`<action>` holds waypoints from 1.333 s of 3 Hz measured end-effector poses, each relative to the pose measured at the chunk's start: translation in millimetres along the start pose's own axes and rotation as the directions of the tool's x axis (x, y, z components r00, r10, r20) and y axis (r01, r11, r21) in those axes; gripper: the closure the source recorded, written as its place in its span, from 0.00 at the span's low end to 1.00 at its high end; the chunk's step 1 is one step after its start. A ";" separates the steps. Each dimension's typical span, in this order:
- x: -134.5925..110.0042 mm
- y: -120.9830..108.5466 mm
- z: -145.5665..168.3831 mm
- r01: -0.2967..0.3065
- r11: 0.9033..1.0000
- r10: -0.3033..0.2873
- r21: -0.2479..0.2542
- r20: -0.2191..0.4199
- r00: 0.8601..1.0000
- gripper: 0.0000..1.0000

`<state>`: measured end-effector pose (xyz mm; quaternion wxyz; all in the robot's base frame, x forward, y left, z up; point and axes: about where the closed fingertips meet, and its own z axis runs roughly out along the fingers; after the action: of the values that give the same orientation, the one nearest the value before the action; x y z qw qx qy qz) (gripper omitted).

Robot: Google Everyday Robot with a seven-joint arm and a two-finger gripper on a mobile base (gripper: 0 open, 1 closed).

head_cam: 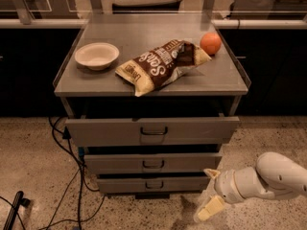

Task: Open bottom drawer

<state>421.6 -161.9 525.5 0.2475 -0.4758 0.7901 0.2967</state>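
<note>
The bottom drawer (120, 185) sits lowest in the cabinet (144, 28). Your gripper (211, 191) hangs open and empty by the cabinet's lower right corner. Hook the drawer's small centre handle (154, 184) squarely, then pull straight out.

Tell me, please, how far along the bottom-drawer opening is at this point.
Done: nothing visibly; the lowest grey metal drawer sits furthest back of the three fronts, tray not showing. In hand: the cream two-finger gripper hangs open beside its right end, apart from its small dark pull handle. Left: reach the handle, grip, pull out.
</note>
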 end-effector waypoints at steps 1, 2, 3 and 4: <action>24.3 -11.5 5.0 -0.017 0.998 0.017 0.065 0.008 1.000 0.00; 48.4 -22.7 15.0 -0.007 0.996 0.004 0.093 0.039 0.999 0.00; 74.5 -43.9 46.2 0.049 0.997 -0.054 0.059 0.086 0.995 0.00; 93.4 -65.9 83.2 0.060 0.998 -0.061 0.013 0.110 0.992 0.00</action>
<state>450.1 -184.2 388.9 0.3020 -0.4810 0.7619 0.3114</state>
